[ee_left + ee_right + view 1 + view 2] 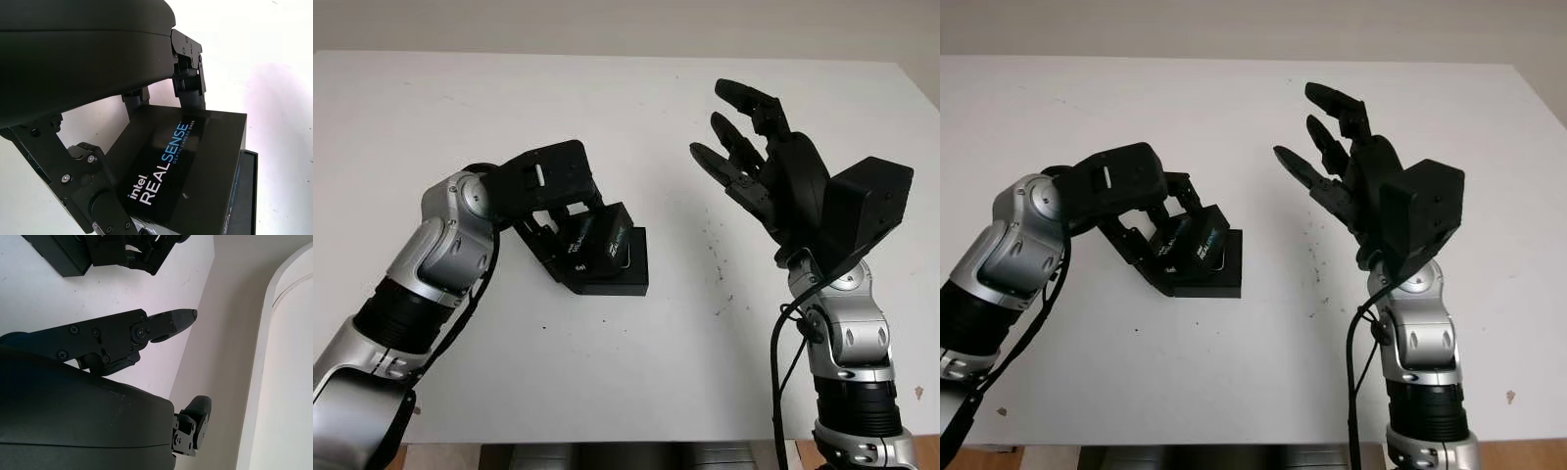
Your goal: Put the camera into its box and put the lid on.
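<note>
The left hand [570,230] grips the black lid [183,166], tilted over the box [625,269] to seat it. The right hand [759,162] hangs released above the desk [636,117].

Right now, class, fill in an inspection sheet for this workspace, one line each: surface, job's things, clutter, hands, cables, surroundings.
Surface: white table, with small dark specks near its middle.
Job's things: black cardboard lid printed Intel RealSense, tilted over the black box base on the table; the camera itself cannot be made out.
Clutter: nothing seen.
Hands: left hand shut on the lid; right hand open, raised above the table beside the box.
Cables: black cable running down the right forearm; another along the left arm.
Surroundings: pale wall beyond the table's far edge.
</note>
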Available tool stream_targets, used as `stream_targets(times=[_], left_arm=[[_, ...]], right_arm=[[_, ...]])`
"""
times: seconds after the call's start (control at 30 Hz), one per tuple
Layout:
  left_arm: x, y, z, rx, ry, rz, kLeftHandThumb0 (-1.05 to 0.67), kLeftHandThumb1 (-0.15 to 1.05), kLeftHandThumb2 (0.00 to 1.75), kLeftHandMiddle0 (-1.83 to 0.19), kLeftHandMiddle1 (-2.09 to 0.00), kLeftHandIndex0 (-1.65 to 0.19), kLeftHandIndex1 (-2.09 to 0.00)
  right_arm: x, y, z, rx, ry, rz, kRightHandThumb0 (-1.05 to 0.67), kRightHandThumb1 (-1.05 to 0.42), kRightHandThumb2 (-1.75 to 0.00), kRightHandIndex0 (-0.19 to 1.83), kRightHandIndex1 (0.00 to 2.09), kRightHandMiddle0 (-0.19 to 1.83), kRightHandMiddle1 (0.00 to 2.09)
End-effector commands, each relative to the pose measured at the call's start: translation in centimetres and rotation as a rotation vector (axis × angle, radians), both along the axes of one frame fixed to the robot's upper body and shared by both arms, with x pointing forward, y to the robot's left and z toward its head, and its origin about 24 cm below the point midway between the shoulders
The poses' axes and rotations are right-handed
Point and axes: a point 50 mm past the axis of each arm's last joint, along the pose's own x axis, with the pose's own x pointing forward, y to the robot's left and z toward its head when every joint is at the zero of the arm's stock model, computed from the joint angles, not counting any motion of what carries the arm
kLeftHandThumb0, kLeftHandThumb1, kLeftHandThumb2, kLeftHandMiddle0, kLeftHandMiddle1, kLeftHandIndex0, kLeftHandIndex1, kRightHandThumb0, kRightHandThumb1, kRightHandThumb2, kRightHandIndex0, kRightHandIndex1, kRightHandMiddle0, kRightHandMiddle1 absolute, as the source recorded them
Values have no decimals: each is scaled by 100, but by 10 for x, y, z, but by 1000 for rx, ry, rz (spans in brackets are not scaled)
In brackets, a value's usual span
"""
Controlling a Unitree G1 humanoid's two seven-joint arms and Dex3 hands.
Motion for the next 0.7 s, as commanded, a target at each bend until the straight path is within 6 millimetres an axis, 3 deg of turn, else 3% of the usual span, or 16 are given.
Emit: stream_targets(times=[0.0,0.27,0.37,0.43,0.5,0.57,0.67], left_arm=[[-1,-9,1,10,11,-28,-30,105,15,-30,-173,-17,-155],[-8,-17,2,-50,25,-78,-34,105,17,-33,-174,-23,-163],[-13,-22,4,-51,15,-100,-38,105,20,-24,-172,-18,-164],[-17,-25,6,-57,19,-100,-41,105,19,-12,-186,-11,-171],[-21,-28,8,-58,33,-106,-44,105,19,8,-179,6,-167],[-26,-31,11,-59,51,-117,-47,105,20,17,-162,16,-155],[-34,-34,17,-78,97,-139,-47,105,25,19,-94,19,-73]], right_arm=[[-1,3,1,4,-22,7,-45,-100,-5,18,10,-17,88],[-1,5,-1,6,-26,13,-43,-101,-6,17,9,-19,99],[-1,5,-1,5,-22,11,-44,-101,-5,17,10,-19,99],[-1,5,-1,2,-20,10,-44,-101,-5,17,9,-19,97],[-1,5,-2,12,-18,16,-44,-101,-5,16,9,-19,94],[-1,5,-2,15,-18,17,-43,-101,-5,16,9,-19,92],[0,5,-3,11,-15,12,-43,-101,-5,16,9,-19,94]])
